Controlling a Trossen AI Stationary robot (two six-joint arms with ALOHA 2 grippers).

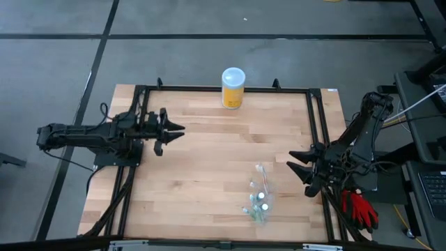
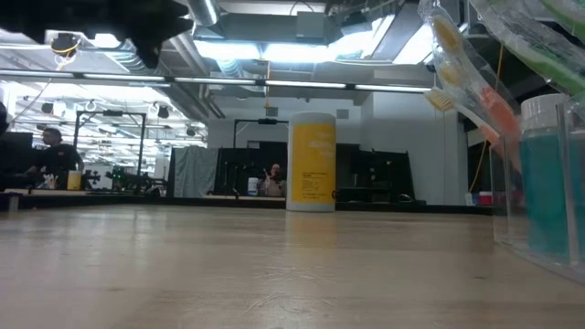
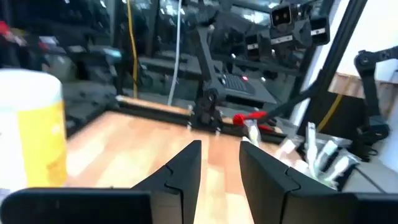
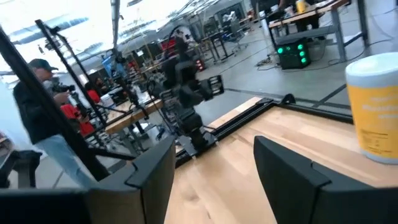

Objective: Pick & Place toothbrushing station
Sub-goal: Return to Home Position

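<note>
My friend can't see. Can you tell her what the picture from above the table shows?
A clear cup holding toothbrushes sits near the wooden table's front edge, right of middle. A yellow jar stands at the back edge. The left gripper and right gripper are open at the table's sides, holding nothing.

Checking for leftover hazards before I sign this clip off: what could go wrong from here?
1. The open right gripper hangs near the cup, whose toothbrushes lean out over the rim; a careless swing might clip them and tip it.
2. The jar stands at the far edge of the table; the open left gripper is well apart, but a nudge could push it off.
</note>
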